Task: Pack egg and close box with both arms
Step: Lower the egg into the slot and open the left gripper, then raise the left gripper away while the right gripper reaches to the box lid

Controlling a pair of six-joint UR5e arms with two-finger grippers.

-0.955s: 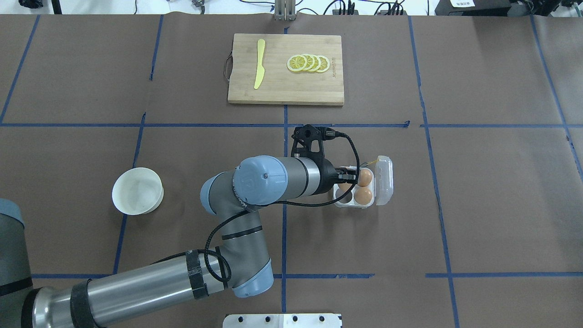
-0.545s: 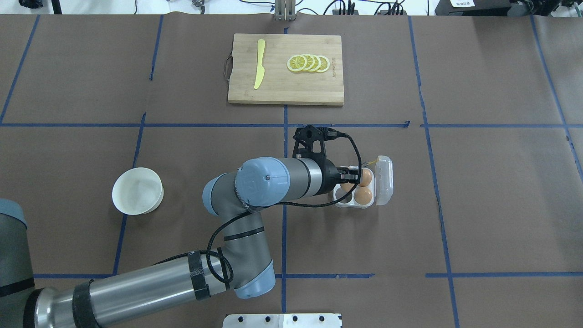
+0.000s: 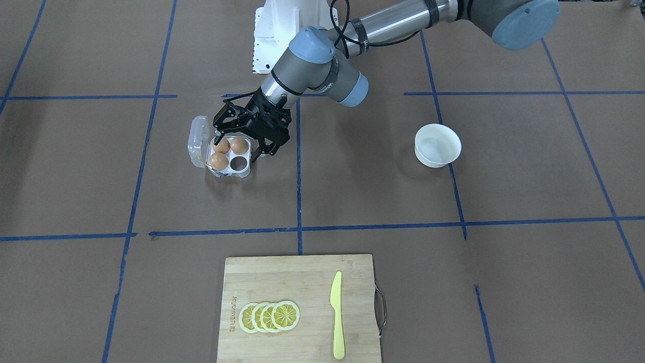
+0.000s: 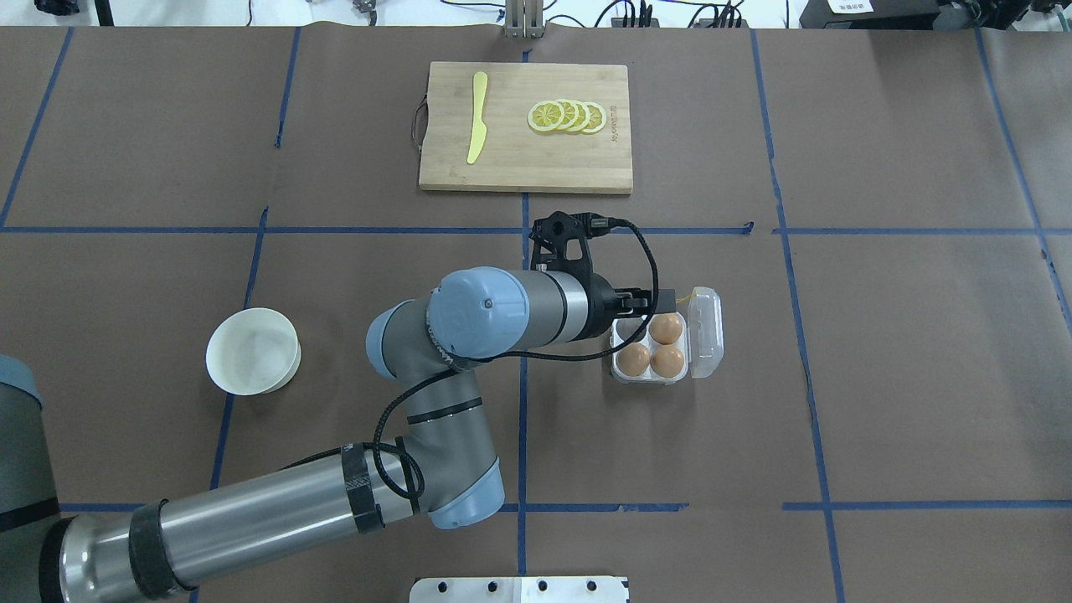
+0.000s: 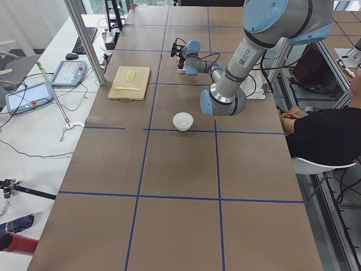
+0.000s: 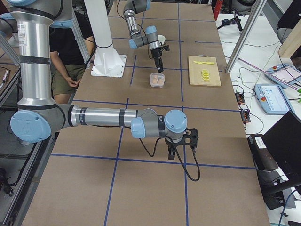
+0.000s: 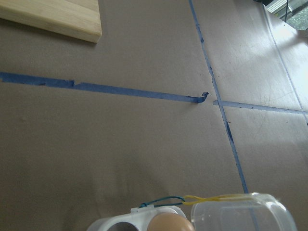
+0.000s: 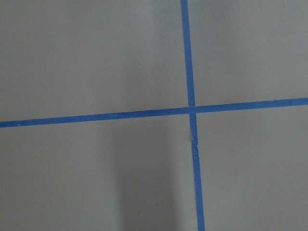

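My left tool [image 3: 238,145] hangs just above the box [image 3: 233,174], its fingers [image 3: 218,133] spread wide and gripping nothing. The egg [image 4: 634,358] sits in the cell on the tool's side of the box, nearest the robot. Two more eggs fill the cells beyond it, toward the lid, and the one empty cell [image 3: 240,163] lies just ahead of the egg.

As I judge it, the next move turns on the lid [image 4: 708,331]. It stands open on the side of the box away from the left tool, with its long hinge edge running fore and aft. The tool would have to reach across the eggs to swing it back, and only the eggs lie between tool and lid.

The right tool [image 6: 181,141] is well apart down the desk [image 4: 879,377], so left is clearly nearer. The right tool is spread wide.

To the left of the left tool sits a white bowl [image 4: 253,350]. Well ahead is a cutting board [image 4: 526,167] with lemon slices [image 4: 568,115] and a knife [image 4: 476,117].
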